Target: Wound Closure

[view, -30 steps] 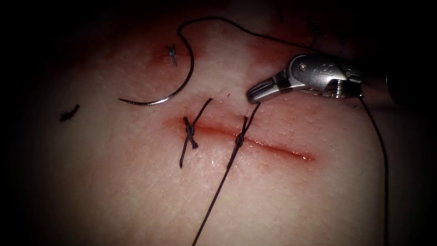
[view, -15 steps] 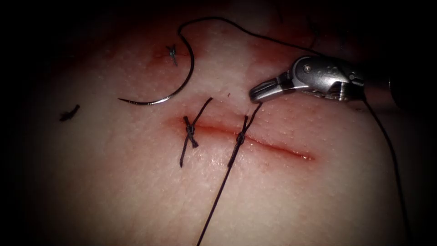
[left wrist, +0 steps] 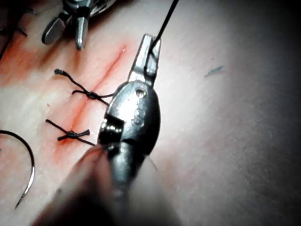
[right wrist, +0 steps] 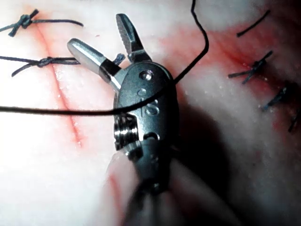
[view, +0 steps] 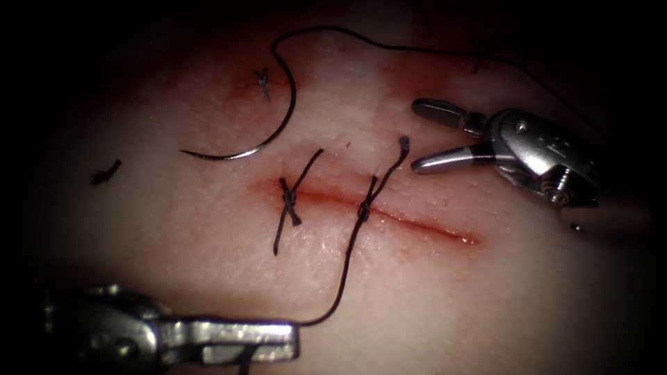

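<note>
Left tool (view: 288,340) clamped on thread (view: 347,257) from the second knot, right tool (view: 427,135) wide open and empty, needle (view: 271,135) loose on pale, red-stained tissue (view: 451,305) beyond both.

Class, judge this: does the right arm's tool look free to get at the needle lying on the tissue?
Probably yes. The right tool is open, holding nothing, and the needle lies loose above the cut, left of it, with bare tissue between them.

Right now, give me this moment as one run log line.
left hand: shut on thread | right hand: open, holds nothing | needle: lying free on tissue, above the cut | two knots on cut
</note>
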{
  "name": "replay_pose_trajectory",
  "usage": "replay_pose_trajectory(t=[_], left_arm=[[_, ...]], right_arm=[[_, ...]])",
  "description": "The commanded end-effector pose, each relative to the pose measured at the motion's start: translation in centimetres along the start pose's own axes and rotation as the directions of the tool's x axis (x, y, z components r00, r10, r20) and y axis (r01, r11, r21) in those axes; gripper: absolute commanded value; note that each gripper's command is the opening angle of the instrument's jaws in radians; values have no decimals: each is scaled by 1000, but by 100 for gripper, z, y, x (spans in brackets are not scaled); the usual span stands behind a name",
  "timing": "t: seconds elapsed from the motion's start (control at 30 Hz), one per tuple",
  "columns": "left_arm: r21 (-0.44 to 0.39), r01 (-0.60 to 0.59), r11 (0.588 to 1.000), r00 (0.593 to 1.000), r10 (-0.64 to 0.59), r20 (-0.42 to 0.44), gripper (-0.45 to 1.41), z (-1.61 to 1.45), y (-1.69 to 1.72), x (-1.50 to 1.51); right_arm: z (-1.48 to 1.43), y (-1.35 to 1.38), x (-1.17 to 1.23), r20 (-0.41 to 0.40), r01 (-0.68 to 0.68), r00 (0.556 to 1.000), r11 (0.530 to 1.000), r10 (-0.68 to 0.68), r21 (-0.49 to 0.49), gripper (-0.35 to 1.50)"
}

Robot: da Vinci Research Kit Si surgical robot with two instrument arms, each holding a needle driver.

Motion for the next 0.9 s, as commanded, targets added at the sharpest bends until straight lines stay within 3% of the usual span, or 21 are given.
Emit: replay_pose_trajectory(t=[0.03,0.13,0.3,0.37,0.4,0.43,0.67,0.9], left_arm=[[-25,-7,1000,1000,7,-7,-45,8,-6,-4],[-61,-4,998,999,2,-35,-45,13,-29,-1],[-117,2,993,996,-13,-91,-45,26,-55,-4],[-160,3,987,992,-24,-126,-45,37,-64,-9],[-160,3,987,992,-24,-126,-45,37,-64,-9],[-191,24,981,990,-49,-131,-45,44,-69,-14],[-238,84,968,982,-120,-143,-45,57,-97,-34],[-239,100,966,979,-138,-148,-45,79,-136,-72]], right_arm=[[9,-18,-8,-12,-16,1000,1000,16,-14,133],[12,-35,-12,-28,-43,999,997,41,-64,118],[22,-51,-13,-32,-51,998,991,48,-121,108],[26,-56,-13,-36,-53,998,989,49,-142,34],[26,-56,-13,-36,-53,998,989,49,-142,34],[26,-55,-11,-36,-55,998,988,50,-144,-35],[30,-55,-12,-38,-60,998,987,55,-146,-35],[39,-77,-14,-37,-35,999,989,30,-143,-35]])
